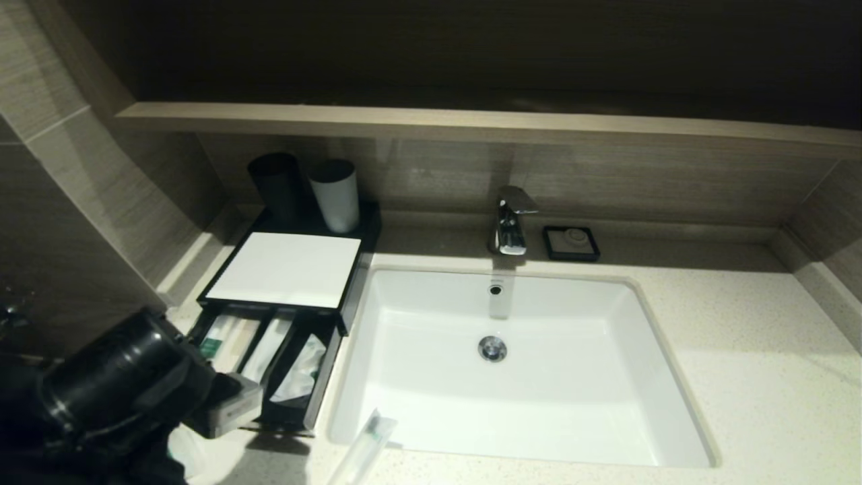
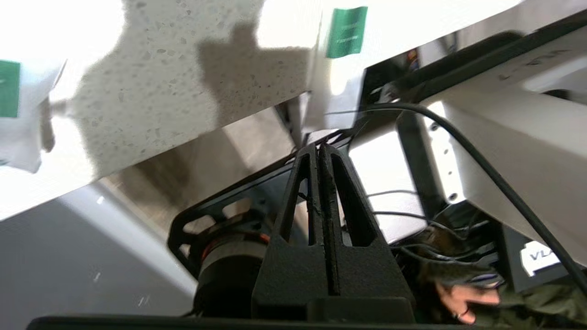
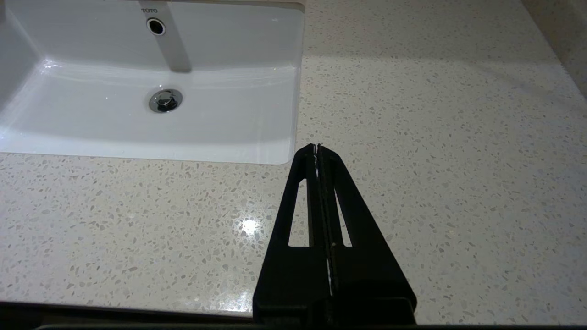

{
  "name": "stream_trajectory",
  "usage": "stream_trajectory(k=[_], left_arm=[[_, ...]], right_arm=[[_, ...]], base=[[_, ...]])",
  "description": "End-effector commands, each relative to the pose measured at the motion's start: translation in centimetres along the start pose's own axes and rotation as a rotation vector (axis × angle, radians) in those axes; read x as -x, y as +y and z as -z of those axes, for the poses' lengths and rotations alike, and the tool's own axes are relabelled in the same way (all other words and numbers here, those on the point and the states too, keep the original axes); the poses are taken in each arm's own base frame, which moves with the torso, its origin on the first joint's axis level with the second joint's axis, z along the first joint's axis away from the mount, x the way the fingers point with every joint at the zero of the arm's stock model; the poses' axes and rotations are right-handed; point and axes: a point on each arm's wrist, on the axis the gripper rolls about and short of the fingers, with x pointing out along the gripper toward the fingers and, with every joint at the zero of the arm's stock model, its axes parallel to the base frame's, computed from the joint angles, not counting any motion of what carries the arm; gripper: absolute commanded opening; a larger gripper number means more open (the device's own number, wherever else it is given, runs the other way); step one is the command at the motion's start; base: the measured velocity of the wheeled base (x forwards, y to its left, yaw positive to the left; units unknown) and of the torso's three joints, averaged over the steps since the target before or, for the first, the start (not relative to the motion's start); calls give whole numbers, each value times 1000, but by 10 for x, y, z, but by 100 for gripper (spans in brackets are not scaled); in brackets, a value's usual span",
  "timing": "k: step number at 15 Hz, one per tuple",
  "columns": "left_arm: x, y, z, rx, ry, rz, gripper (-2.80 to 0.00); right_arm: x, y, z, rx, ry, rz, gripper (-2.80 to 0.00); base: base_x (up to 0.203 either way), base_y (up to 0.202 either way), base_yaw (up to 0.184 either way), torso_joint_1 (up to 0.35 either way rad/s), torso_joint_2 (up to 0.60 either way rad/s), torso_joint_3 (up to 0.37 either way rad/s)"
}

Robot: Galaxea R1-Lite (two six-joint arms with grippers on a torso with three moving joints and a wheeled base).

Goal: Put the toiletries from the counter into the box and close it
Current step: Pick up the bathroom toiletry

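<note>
The black box (image 1: pixel 283 269) with its white top panel stands left of the basin, and its drawer (image 1: pixel 266 364) is pulled out. In the drawer lie a white packet with a green label (image 1: pixel 212 347), a long sachet (image 1: pixel 268 347) and a crumpled clear wrapper (image 1: pixel 300 374). A clear sachet (image 1: pixel 363 441) lies on the counter at the basin's front left corner. My left arm (image 1: pixel 121 387) hangs over the drawer's front; its gripper (image 2: pixel 319 146) is shut and empty. Green-labelled white packets (image 2: pixel 346 32) (image 2: pixel 9 89) show by the speckled counter (image 2: pixel 183 82). My right gripper (image 3: pixel 317 146) is shut and empty above the counter (image 3: pixel 435 160).
A black cup (image 1: pixel 275 185) and a white cup (image 1: pixel 335 195) stand behind the box. The faucet (image 1: pixel 512 222) and a black soap dish (image 1: pixel 571 242) are behind the white basin (image 1: pixel 512 417). A wooden ledge (image 1: pixel 471 124) runs above.
</note>
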Motion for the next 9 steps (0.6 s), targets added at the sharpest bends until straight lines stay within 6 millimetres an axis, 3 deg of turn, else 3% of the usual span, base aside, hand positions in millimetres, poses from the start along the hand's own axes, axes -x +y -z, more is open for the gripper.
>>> stream_trajectory(k=[1,6,9], left_arm=[[-11,-4,-16,-5,76,-39,-280],[1,-10,-44,-22,91,-71,-280],[-6,-17,-69,-51,173,-87,-280]], right_arm=[[0,0,0,0,1,0,-280],[0,0,0,0,1,0,-280],[0,0,0,0,0,0,-280]], base=[[0,0,0,0,0,0],[0,0,0,0,0,0],[0,0,0,0,0,0]])
